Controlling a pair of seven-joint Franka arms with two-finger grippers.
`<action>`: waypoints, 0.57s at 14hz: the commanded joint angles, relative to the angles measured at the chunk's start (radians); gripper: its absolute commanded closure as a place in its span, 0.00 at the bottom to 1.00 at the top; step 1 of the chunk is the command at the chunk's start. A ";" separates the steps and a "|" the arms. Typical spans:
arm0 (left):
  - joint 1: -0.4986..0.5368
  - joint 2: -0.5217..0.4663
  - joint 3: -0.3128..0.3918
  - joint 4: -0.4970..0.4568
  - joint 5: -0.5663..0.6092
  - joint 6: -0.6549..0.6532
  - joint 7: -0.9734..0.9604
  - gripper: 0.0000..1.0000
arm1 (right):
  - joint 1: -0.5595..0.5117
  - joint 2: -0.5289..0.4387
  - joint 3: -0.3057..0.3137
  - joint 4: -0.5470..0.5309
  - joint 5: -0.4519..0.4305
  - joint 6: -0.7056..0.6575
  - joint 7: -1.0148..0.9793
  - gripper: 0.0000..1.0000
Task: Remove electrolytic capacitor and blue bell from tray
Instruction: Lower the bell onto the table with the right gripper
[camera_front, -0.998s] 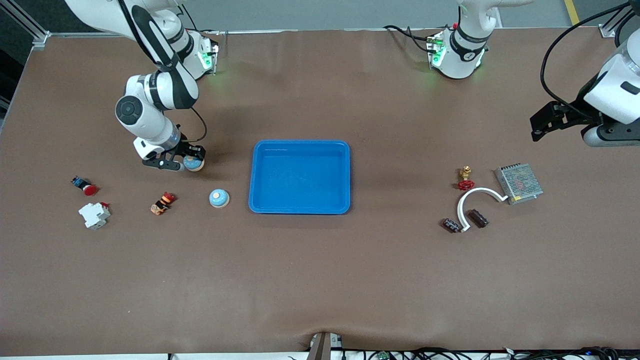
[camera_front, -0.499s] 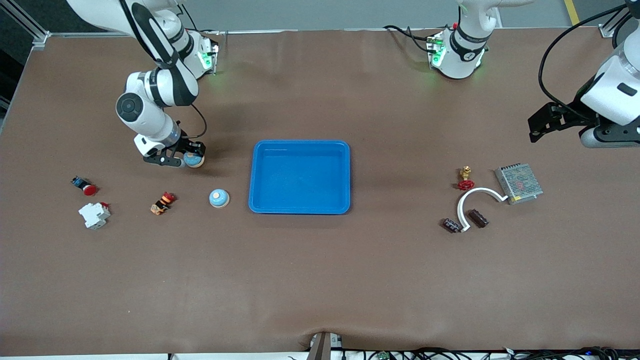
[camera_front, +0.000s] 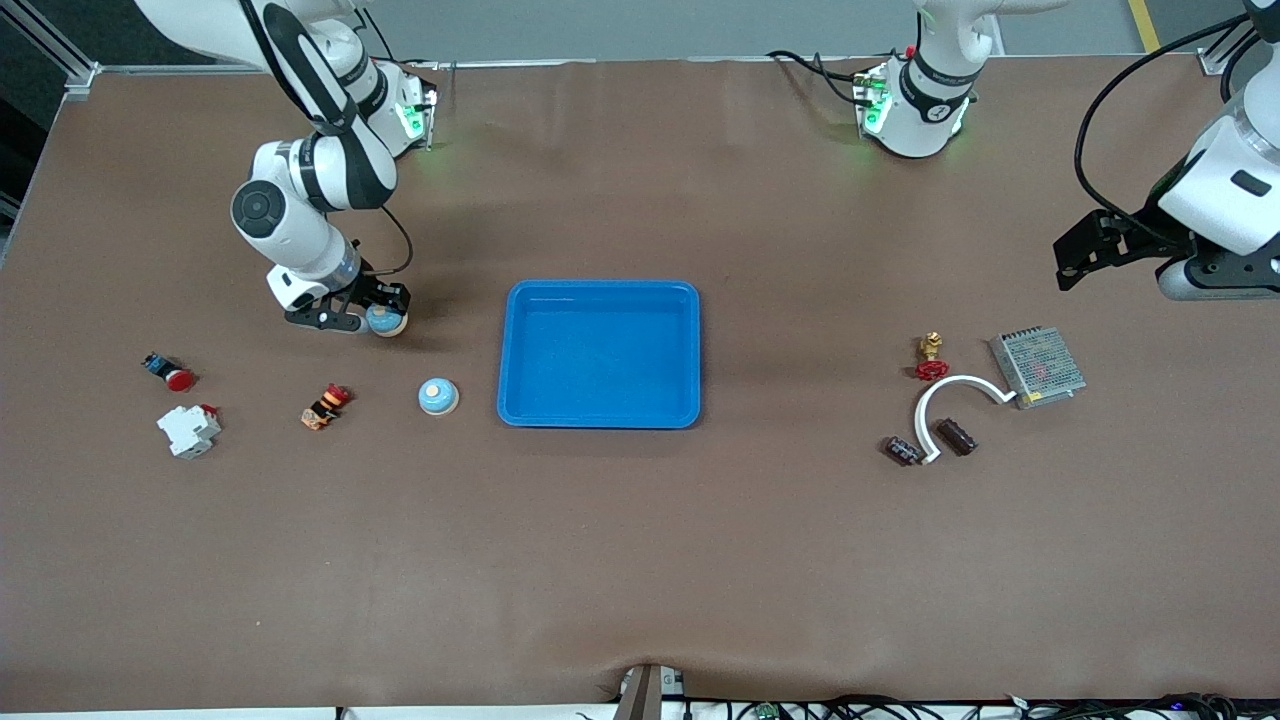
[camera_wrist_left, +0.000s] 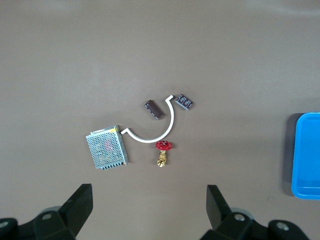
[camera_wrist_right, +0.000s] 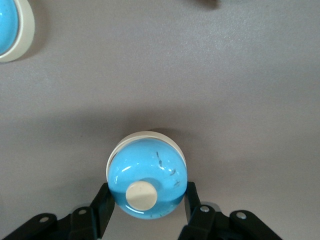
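A robotics lab bench: three white arms are bolted at the far edge of a wide table (camera_front: 640, 560) covered in brown matting, with cables trailing along its near edge. Scattered industrial parts lie on it, among them a power supply (camera_front: 1038, 367), a valve (camera_front: 931, 357), push buttons and a breaker (camera_front: 188, 431), around a blue tray (camera_front: 598, 420).

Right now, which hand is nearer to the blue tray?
The right hand, shut on a bell, is beside the blue tray toward the right arm's end. The left hand hangs open above the table's left-arm end, well away.
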 joint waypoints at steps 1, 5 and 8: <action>0.002 0.003 0.001 -0.003 -0.020 0.016 0.022 0.00 | -0.019 -0.030 0.010 -0.032 0.017 0.022 -0.026 1.00; -0.001 0.006 -0.007 -0.002 -0.019 0.019 0.009 0.00 | -0.018 0.011 0.010 -0.032 0.017 0.083 -0.026 1.00; 0.009 0.004 -0.010 0.001 -0.019 0.019 0.023 0.00 | -0.019 0.019 0.010 -0.032 0.017 0.090 -0.026 1.00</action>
